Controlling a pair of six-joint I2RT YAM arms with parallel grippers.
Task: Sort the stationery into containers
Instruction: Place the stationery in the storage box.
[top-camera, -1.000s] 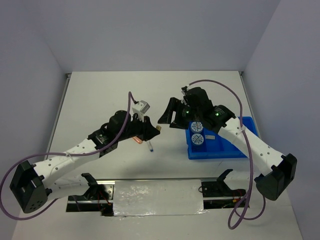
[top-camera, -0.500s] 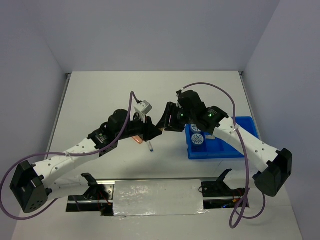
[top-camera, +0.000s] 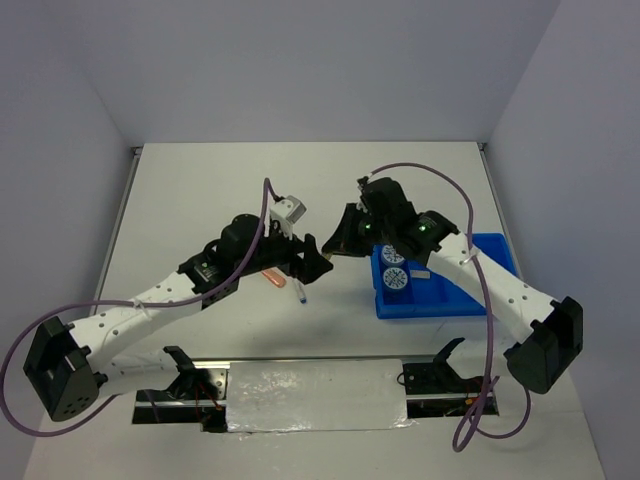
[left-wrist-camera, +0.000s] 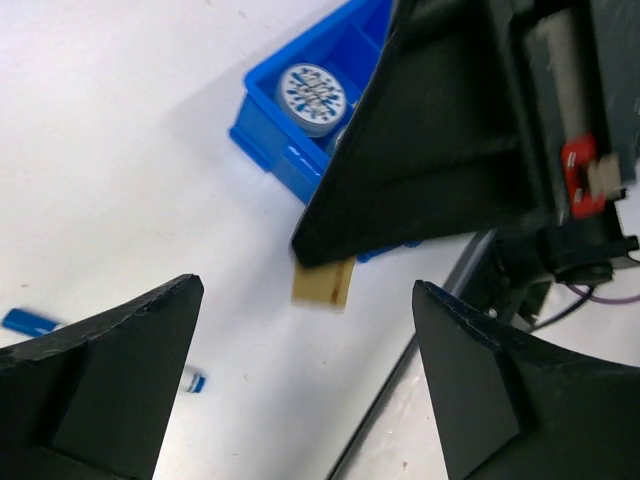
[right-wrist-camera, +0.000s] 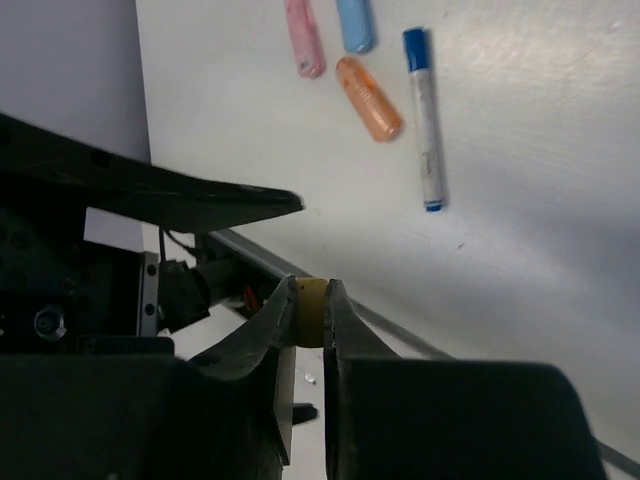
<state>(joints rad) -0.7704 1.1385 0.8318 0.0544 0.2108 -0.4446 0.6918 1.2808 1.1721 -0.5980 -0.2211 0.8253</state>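
Top external: orange bar (top-camera: 272, 278) and blue-capped pen (top-camera: 301, 292) on surface (top-camera: 200, 200), 8 and 7 o'clock of left gripper (top-camera: 318, 262), fingers wide apart. Right gripper (right-wrist-camera: 310, 292) at its 1 o'clock, clamped on tan block (left-wrist-camera: 322, 285). Blue tray (top-camera: 440, 306) at 4 o'clock holds two tape rolls (top-camera: 393, 256).

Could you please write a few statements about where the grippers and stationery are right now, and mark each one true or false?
1. The right gripper is shut on a small tan block. True.
2. The left gripper holds the blue-capped white pen. False: its jaws are wide open and empty, and the pen lies on the white table.
3. Two round blue-white tape rolls sit in the rectangular bright blue plastic tray. True.
4. The short orange bar lies in the tray. False: it lies on the table beside the pen.
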